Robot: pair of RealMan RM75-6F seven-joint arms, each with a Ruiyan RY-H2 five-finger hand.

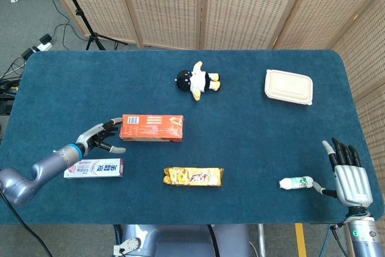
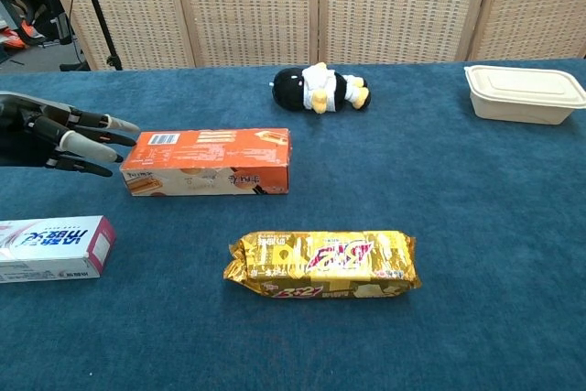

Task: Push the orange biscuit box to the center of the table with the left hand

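The orange biscuit box [image 1: 151, 128] [image 2: 208, 162] lies flat on the blue table, left of the middle, its long side running left to right. My left hand [image 1: 100, 137] [image 2: 66, 139] is at the box's left end with its fingers stretched out and apart, their tips touching that end. It holds nothing. My right hand [image 1: 349, 172] is held open above the table's near right corner, fingers pointing away from me; only the head view shows it.
A white toothpaste box [image 1: 94, 168] [image 2: 50, 249] lies just below my left hand. A gold snack pack [image 1: 193, 176] [image 2: 320, 264] lies in front of the biscuit box. A penguin plush [image 1: 197, 80] and a lidded container [image 1: 289, 86] sit farther back. A small tube [image 1: 296, 182] lies by my right hand.
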